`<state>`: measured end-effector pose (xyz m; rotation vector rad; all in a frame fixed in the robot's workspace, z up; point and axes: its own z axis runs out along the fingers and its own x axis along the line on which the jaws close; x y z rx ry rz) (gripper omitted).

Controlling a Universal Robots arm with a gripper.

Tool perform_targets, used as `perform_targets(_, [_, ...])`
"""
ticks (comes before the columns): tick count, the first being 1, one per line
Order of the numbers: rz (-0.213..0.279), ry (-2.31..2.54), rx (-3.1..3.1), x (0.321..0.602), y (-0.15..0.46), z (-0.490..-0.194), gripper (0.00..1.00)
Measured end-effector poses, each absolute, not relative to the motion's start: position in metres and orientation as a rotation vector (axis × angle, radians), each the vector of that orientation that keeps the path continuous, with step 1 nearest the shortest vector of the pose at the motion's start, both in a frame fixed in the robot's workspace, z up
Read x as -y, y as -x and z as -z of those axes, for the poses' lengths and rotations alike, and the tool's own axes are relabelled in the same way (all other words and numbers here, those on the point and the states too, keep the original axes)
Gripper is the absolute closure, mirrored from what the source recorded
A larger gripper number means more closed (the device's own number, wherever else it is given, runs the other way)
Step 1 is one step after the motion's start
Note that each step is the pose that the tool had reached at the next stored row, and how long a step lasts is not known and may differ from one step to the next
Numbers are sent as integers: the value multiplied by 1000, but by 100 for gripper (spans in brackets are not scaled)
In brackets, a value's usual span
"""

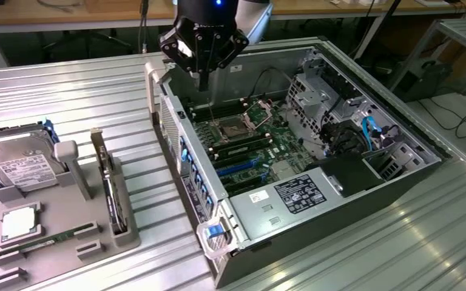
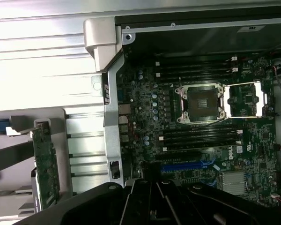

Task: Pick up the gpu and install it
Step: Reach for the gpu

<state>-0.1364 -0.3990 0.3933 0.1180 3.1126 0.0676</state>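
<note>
Pick-up step, not yet begun. gripper (image 1: 203, 82) shut, empty, hovering above rear corner of computer case (image 1: 378, 91). graphics card (image 1: 110, 188) upright on edge in grey tray (image 1: 128, 239), well apart, toward exterior view's left. For grasp, probably: part fingers, line up along thin top edge.

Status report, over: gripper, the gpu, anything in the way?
Gripper shut, empty, over the open computer case. Gpu standing edge-on in the grey holder, exterior view's left, not picked up. Hard drive beside it in same holder.
</note>
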Motion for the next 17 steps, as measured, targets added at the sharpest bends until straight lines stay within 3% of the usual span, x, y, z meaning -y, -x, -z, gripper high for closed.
perform_targets(17, [-68,-118,-3113,399,149,-393,89])
